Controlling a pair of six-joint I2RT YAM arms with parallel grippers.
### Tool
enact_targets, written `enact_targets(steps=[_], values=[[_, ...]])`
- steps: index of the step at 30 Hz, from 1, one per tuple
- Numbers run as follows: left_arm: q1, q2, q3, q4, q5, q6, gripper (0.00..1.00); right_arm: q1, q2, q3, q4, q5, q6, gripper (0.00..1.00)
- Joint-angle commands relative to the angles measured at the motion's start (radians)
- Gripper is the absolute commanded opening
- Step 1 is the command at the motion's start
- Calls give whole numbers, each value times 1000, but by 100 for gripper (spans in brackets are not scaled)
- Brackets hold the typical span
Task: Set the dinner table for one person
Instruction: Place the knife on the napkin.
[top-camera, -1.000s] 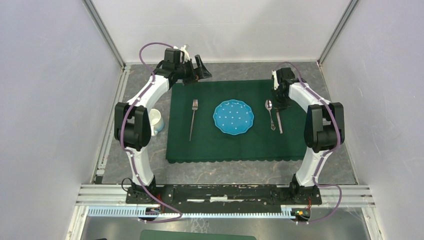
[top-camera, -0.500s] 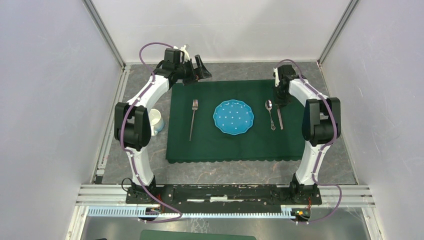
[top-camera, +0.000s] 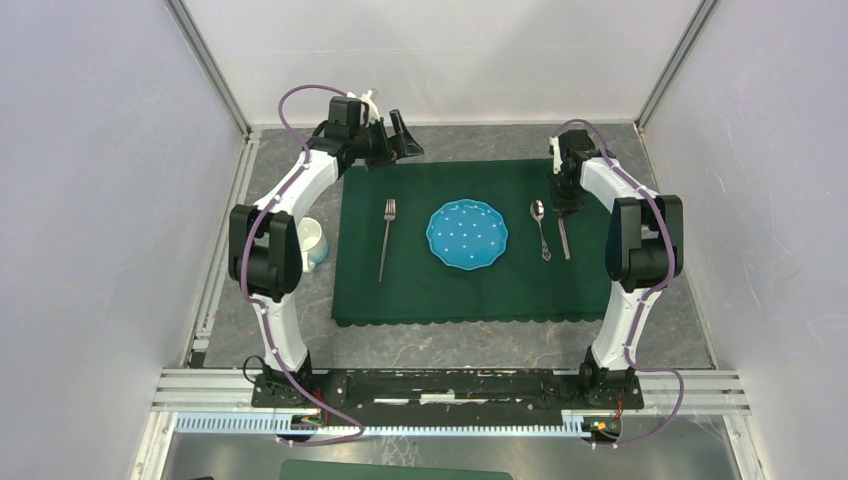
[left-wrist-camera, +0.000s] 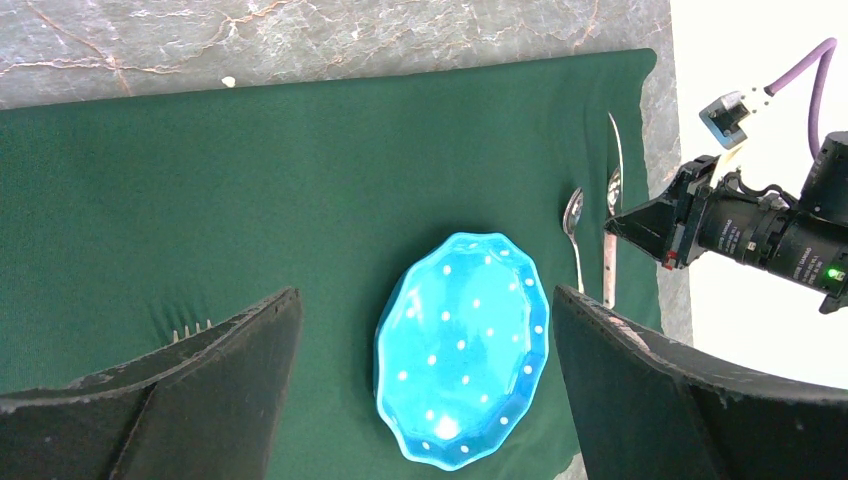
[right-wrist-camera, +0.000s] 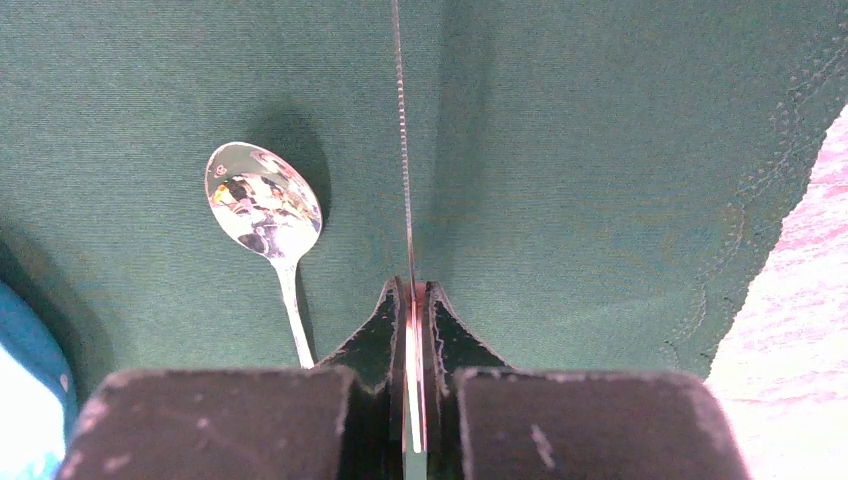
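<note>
The dark-grey dinner table (top-camera: 450, 345) carries a dark green cloth (top-camera: 470, 290). On the cloth lie a blue dotted plate (top-camera: 467, 235), a fork (top-camera: 386, 238) to its left and a spoon (top-camera: 541, 228) to its right. My right gripper (top-camera: 566, 205) is shut on a knife (top-camera: 563, 238) just right of the spoon, low over the cloth. In the right wrist view the gripper (right-wrist-camera: 411, 290) pinches the knife (right-wrist-camera: 402, 140) edge-on beside the spoon (right-wrist-camera: 263, 200). My left gripper (top-camera: 405, 140) hangs open and empty above the cloth's far left corner. Its wrist view shows the plate (left-wrist-camera: 465, 345).
A white mug (top-camera: 312, 243) stands on the table left of the cloth, beside my left arm. The cloth's scalloped right edge (right-wrist-camera: 745, 215) lies close to the knife. Metal frame rails run along the table's sides and near edge.
My right gripper has shifted the knife slightly to the right, so it now lies more parallel to the spoon. The left arm has not moved.
</note>
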Motion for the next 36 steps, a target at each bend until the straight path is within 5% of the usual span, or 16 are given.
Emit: enact_targets(steps=[1, 36], values=[[2, 2, 32, 21, -8, -35, 100, -10, 1, -12, 13, 17, -16, 0], [1, 7, 37, 39, 9, -39, 100, -15, 0, -29, 10, 143, 69, 0]])
